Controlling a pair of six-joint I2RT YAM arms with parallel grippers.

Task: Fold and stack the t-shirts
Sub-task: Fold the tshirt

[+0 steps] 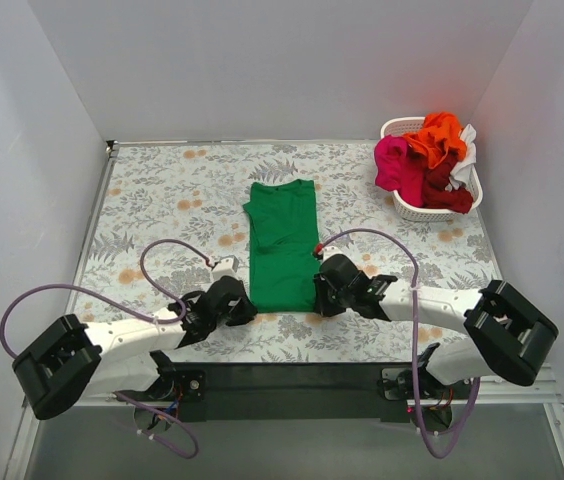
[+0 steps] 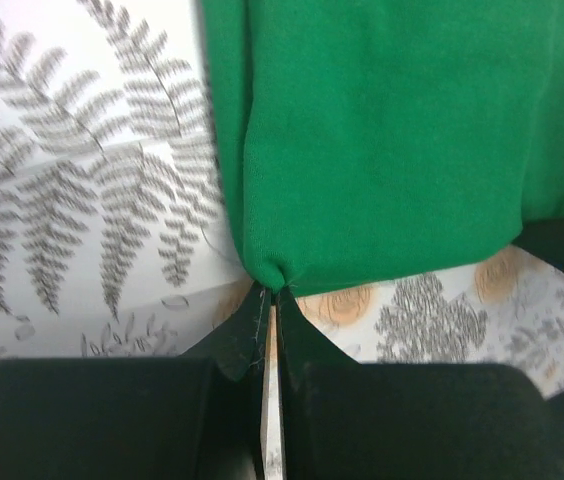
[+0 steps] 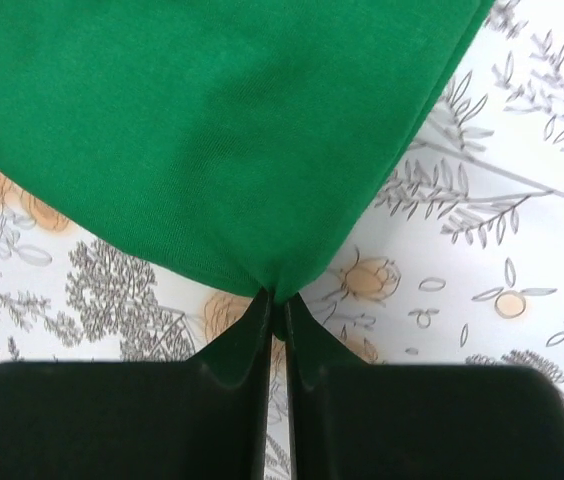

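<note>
**Lighting and image quality, three views**

Overhead, you have bright, even light from above. The white walls behind the green t-shirt show no glare. Soft shadows lie under both arms, on either side of the shirt's near hem. In your left wrist view the fern print left of the shirt is slightly blurred. In the right wrist view the floral print right of the shirt is crisper. Below the shirt, the left gripper and right gripper render near-black, without surface detail.
</note>
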